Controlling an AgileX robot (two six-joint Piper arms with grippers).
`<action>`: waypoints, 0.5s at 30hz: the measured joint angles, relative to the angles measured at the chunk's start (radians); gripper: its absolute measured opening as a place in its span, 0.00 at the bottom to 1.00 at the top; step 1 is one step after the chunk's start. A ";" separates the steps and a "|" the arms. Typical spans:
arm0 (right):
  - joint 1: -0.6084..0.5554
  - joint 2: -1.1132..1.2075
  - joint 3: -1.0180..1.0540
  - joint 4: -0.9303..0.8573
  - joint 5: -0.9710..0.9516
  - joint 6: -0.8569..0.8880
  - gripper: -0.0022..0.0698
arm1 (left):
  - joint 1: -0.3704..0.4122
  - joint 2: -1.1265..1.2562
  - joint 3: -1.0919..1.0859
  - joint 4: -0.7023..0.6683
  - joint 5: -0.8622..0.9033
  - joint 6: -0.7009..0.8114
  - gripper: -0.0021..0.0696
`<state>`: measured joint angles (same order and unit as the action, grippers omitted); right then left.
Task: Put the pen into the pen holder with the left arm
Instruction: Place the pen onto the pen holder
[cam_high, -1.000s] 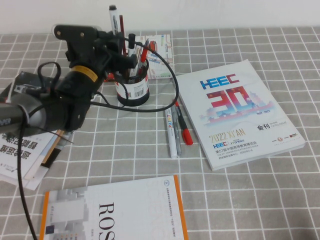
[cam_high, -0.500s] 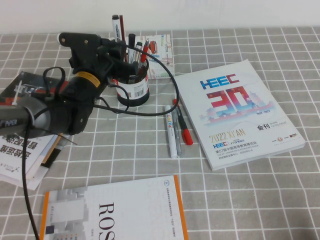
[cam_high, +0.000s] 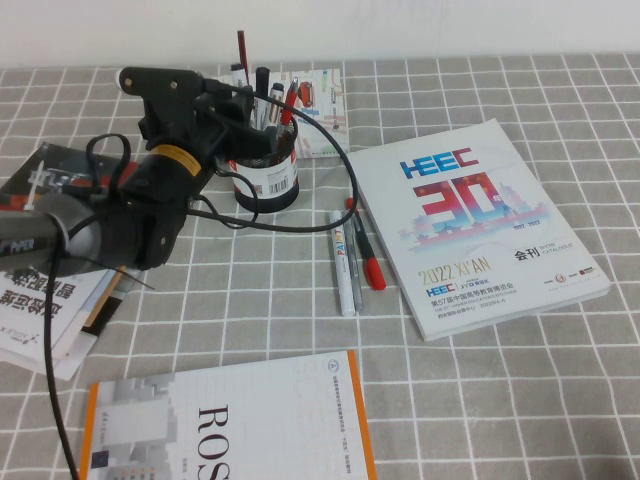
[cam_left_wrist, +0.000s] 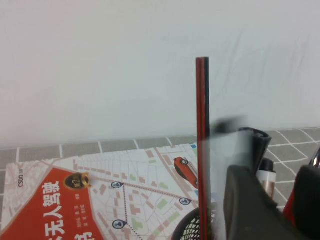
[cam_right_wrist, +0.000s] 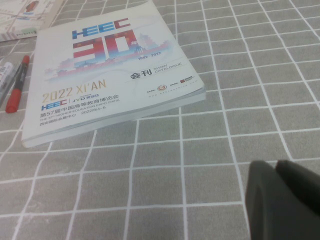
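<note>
The black mesh pen holder (cam_high: 267, 182) stands at the back of the table with several pens in it. Its rim shows in the left wrist view (cam_left_wrist: 192, 230). My left gripper (cam_high: 250, 112) is right over the holder's left rim, open, fingers (cam_left_wrist: 250, 210) apart around the holder's standing pens. The white pen with the black cap (cam_left_wrist: 227, 147) shows as a blur dropping into the holder behind one finger. Only its top (cam_high: 238, 69) sticks out in the high view. My right gripper (cam_right_wrist: 280, 200) is low over bare cloth, shut and empty, out of the high view.
A thin red-and-black pen (cam_high: 241, 48) stands tall in the holder. A white-and-grey marker (cam_high: 343, 262) and a red pen (cam_high: 366, 255) lie beside the HEEC catalogue (cam_high: 475, 220). A map booklet (cam_high: 320, 100) lies behind the holder, papers (cam_high: 40, 290) lie left, and a ROS book (cam_high: 230, 425) lies in front.
The white pen has sunk from high above the holder down into it. My left gripper has let go of it and moved slightly down over the rim.
</note>
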<state>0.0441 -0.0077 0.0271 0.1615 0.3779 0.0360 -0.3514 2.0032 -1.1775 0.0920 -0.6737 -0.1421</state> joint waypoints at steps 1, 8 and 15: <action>0.000 0.000 0.000 0.000 0.000 0.000 0.01 | 0.000 0.000 0.000 0.000 0.000 0.000 0.29; 0.000 0.000 0.000 0.000 0.000 0.000 0.01 | 0.000 -0.031 0.000 0.000 0.054 0.031 0.37; 0.000 0.000 0.000 0.000 0.000 0.000 0.01 | 0.000 -0.159 0.000 0.000 0.179 0.046 0.38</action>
<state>0.0441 -0.0077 0.0271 0.1615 0.3779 0.0360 -0.3514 1.8440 -1.1775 0.0920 -0.4943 -0.0963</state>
